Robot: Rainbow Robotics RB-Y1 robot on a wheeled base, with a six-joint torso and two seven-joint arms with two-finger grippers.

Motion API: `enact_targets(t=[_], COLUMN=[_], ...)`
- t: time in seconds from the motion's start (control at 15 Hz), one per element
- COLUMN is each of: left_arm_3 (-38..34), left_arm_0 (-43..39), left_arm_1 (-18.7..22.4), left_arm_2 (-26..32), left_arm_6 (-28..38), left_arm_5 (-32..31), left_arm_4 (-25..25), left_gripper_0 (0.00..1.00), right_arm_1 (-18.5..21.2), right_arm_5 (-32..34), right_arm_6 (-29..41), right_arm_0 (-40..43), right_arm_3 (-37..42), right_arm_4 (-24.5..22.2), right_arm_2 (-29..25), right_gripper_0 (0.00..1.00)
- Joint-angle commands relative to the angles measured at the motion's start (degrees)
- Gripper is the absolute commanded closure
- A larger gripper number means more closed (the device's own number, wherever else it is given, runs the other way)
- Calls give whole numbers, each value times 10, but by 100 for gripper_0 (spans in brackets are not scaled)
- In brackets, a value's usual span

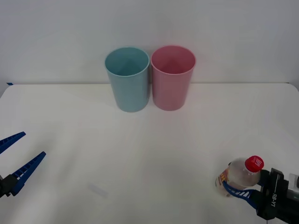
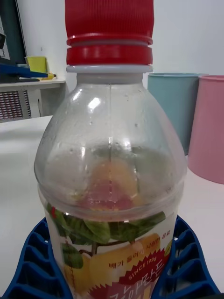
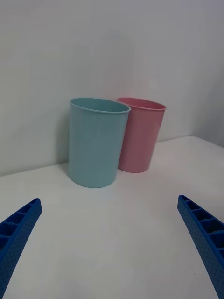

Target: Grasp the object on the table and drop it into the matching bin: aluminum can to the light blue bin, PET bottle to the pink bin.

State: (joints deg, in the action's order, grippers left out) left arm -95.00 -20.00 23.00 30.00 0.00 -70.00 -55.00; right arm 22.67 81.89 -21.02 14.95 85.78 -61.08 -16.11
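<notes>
Right tool: the right tool (image 1: 237, 189) sits at the near right of the desk, its blue ribbed fingers (image 2: 32, 261) clasped against both sides of the small clear plastic bottle with a red screw cap and yellow-and-red label (image 1: 240, 175).
Bottle: upright, gripped low at the label, well apart from both bins.
Left tool: the left tool (image 1: 18, 153) hovers at the near left, fingers spread wide, holding nothing.
Bins: the tall round pale teal-blue plastic bin (image 1: 127, 78) and the tall round pink plastic bin (image 1: 172, 77) stand just beside each other at the far middle.
Surface: wide plain white desk (image 1: 140, 154).
Room: bare white wall behind.
</notes>
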Motion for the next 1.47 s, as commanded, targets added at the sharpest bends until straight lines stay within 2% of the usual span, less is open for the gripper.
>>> enact_targets(t=[0.07, 0.33, 0.47, 0.6, 0.87, 1.0, 1.2, 1.47], left_arm_3=[0, 0, 0, 0, 0, 0, 0, 0], left_arm_0=[0, 0, 0, 0, 0, 0, 0, 0], left_arm_1=[0, 0, 0, 0, 0, 0, 0, 0], left_arm_2=[0, 0, 0, 0, 0, 0, 0, 0], left_arm_6=[0, 0, 0, 0, 0, 0, 0, 0], left_arm_5=[0, 0, 0, 0, 0, 0, 0, 0], left_arm_4=[0, 0, 0, 0, 0, 0, 0, 0], left_gripper_0=[0, 0, 0, 0, 0, 0, 0, 0], right_arm_1=[3, 41, 52, 59, 62, 68, 76, 89], right_arm_5=[-46, -157, -203, -238, -307, -363, -409, -431], right_arm_6=[46, 92, 101, 139, 237, 282, 355, 442], right_arm_0=[3, 3, -1, -17, -71, -104, -157, -231], right_arm_3=[59, 138, 172, 193, 234, 244, 244, 225], right_arm_4=[15, 54, 59, 58, 23, 4, -40, -90], right_arm_2=[18, 76, 89, 102, 120, 142, 153, 162], right_gripper_0=[100, 100, 100, 100, 100, 100, 100, 100])
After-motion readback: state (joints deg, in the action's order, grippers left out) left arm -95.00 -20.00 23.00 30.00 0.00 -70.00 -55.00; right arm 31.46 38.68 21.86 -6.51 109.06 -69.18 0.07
